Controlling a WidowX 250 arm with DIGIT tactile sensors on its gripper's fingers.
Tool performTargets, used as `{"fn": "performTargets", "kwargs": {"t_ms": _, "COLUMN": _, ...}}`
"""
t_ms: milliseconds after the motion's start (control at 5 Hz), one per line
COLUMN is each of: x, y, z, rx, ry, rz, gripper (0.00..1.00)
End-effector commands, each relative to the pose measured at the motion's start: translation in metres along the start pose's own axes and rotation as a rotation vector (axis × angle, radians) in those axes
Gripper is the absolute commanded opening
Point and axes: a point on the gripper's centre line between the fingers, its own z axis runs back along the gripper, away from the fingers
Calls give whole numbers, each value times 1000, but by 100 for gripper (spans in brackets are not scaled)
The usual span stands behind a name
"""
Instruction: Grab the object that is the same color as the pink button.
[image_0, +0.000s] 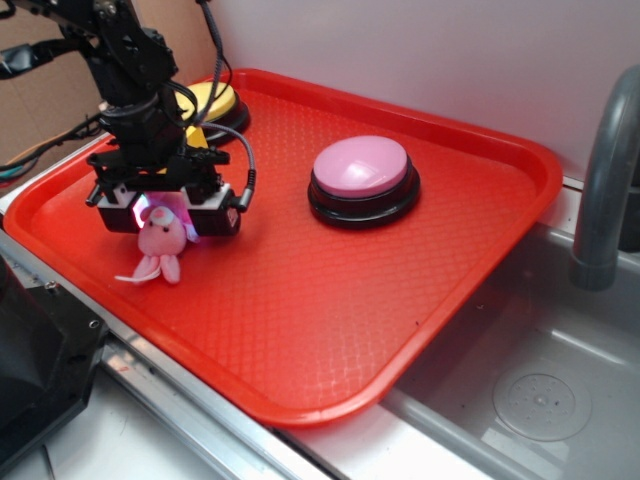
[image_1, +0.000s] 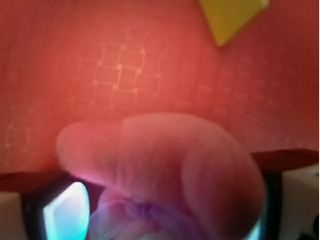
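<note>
The object, a small pink plush toy (image_0: 160, 243), sits at the left of the red tray (image_0: 330, 300), its limbs and pale tail trailing toward the front edge. My gripper (image_0: 168, 212) is directly over it, a finger against each side of its upper body, shut on it. In the wrist view the plush toy (image_1: 165, 165) fills the gap between the glowing fingers (image_1: 65, 215). The pink button (image_0: 362, 178), a dome on a black base, stands apart at the middle of the tray.
A yellow-topped button (image_0: 218, 103) stands at the back left of the tray, partly behind the arm. A yellow wedge block (image_1: 232, 17) lies just beyond the gripper. A grey sink (image_0: 530, 390) with a faucet (image_0: 605, 170) is to the right.
</note>
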Motion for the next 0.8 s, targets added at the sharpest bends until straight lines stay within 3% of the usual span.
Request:
{"fn": "performTargets", "kwargs": {"t_ms": 0, "x": -1, "y": -1, "z": 4, "rx": -17, "ry": -38, "rz": 12, "gripper": 0}}
{"fn": "performTargets", "kwargs": {"t_ms": 200, "x": -6, "y": -10, "z": 13, "rx": 3, "ry": -60, "rz": -42, "gripper": 0}}
{"fn": "performTargets", "kwargs": {"t_ms": 600, "x": -15, "y": -43, "z": 77, "rx": -35, "ry": -101, "rz": -275, "gripper": 0}}
